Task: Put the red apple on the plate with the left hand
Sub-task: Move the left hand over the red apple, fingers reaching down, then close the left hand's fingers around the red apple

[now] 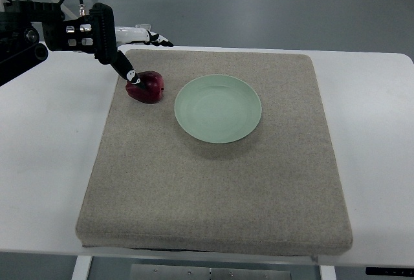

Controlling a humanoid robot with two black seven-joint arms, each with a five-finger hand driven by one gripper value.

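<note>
While the green plate [218,108] holds nothing, the red apple [145,86] lies just left, left hand [107,37] wide open close to it; nothing gripped.

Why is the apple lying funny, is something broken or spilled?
Nothing looks broken or spilled. The red apple lies on the mat beside the empty green plate, with the left hand open close to it.

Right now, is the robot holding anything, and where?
The left hand is open close to the red apple; it holds nothing.
</note>
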